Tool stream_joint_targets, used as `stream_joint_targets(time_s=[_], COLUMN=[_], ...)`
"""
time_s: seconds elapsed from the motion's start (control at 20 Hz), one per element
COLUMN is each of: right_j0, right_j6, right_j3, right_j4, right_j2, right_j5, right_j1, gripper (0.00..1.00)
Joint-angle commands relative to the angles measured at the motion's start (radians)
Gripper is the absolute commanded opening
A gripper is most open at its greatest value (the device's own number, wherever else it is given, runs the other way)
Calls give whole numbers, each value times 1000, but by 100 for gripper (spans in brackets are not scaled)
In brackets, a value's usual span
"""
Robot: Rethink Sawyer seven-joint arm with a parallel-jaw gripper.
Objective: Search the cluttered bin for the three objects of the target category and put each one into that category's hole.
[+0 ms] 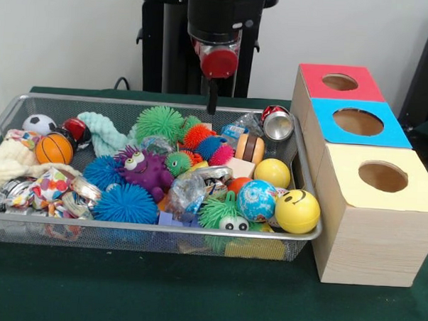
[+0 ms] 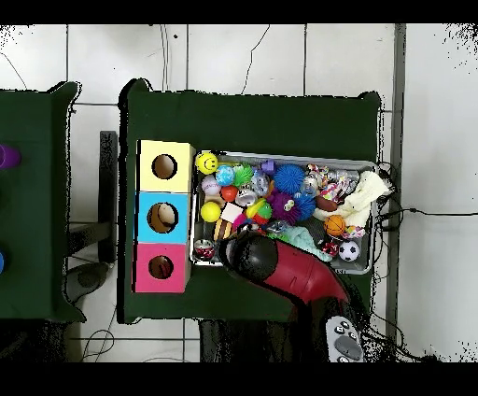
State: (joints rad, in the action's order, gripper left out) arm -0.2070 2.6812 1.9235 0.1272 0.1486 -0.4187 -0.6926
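The bin (image 1: 154, 229) is a silver wire-mesh basket on the green table, full of toys; it also shows in the overhead view (image 2: 280, 157). The toys include a yellow smiley ball (image 1: 297, 210), a blue patterned ball (image 1: 256, 200), a plain yellow ball (image 1: 272, 172), a small basketball (image 1: 54, 148) and a soccer ball (image 1: 39, 124). There are also several spiky balls and a purple monster (image 1: 144, 168). The hole (image 1: 339, 82) in the red-topped box lies to the right of the bin (image 2: 161, 268). My gripper (image 1: 211, 107) hangs empty above the bin's far rim. In the overhead view the arm (image 2: 280, 271) hides it.
A blue-topped box hole (image 1: 358, 122) and a yellow-topped box hole (image 1: 382, 176) stand in a row with the red one, tight against the bin's right side. A shiny metal can (image 1: 278, 124) lies in the bin's far right corner. The pedestal (image 1: 162, 44) stands behind.
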Motion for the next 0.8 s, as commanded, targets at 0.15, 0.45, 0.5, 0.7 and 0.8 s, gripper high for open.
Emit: stream_joint_targets(time_s=[0.15,0.45,0.5,0.7,0.8], right_j0=[49,73,78,105,111], right_j6=[150,165,166,174,172], right_j3=[-205,-229,-230,-218,-206], right_j4=[63,91,96,106,104], right_j2=[3,11,11,13,8], right_j5=[-113,-101,-91,-4,52], right_j1=[108,141,150,201,229], gripper=[100,100,100,100,100])
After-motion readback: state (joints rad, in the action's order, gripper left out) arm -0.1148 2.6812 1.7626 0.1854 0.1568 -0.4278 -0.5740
